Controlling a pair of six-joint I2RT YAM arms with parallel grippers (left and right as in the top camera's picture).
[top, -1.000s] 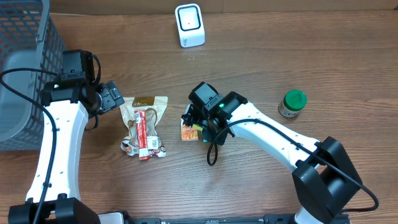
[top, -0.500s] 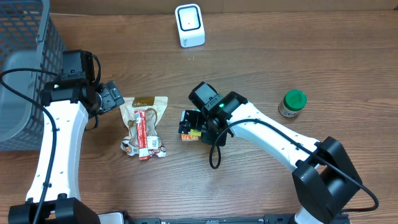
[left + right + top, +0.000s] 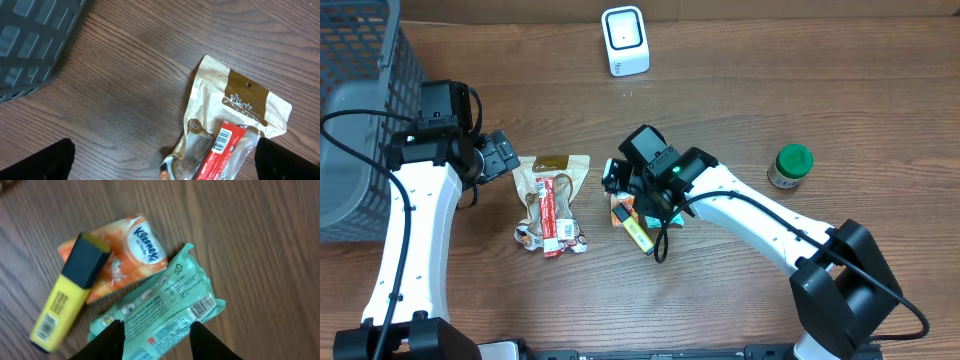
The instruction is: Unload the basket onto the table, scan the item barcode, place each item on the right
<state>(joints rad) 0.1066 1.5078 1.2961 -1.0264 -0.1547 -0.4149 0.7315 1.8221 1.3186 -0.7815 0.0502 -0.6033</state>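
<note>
My right gripper (image 3: 157,330) hangs open over a mint-green tissue pack (image 3: 160,305), one finger on each side of it, and the pack's barcode faces up near its right end. Beside the pack lie an orange Kleenex pack (image 3: 127,250) and a yellow highlighter (image 3: 62,305) with a dark cap. From overhead the right gripper (image 3: 620,188) covers part of the green pack; the highlighter (image 3: 638,233) and orange pack (image 3: 619,212) show below it. The white barcode scanner (image 3: 625,40) stands at the far edge. My left gripper (image 3: 165,157) is wide open above a tan snack bag (image 3: 235,110).
A grey mesh basket (image 3: 360,110) fills the far left corner. A small jar with a green lid (image 3: 789,166) stands at the right. The snack bag (image 3: 552,198) lies between the two arms.
The right jaws have spread apart. The yellow highlighter, only partly visible a second ago, now lies on the table below the gripper. The left arm has not moved.
</note>
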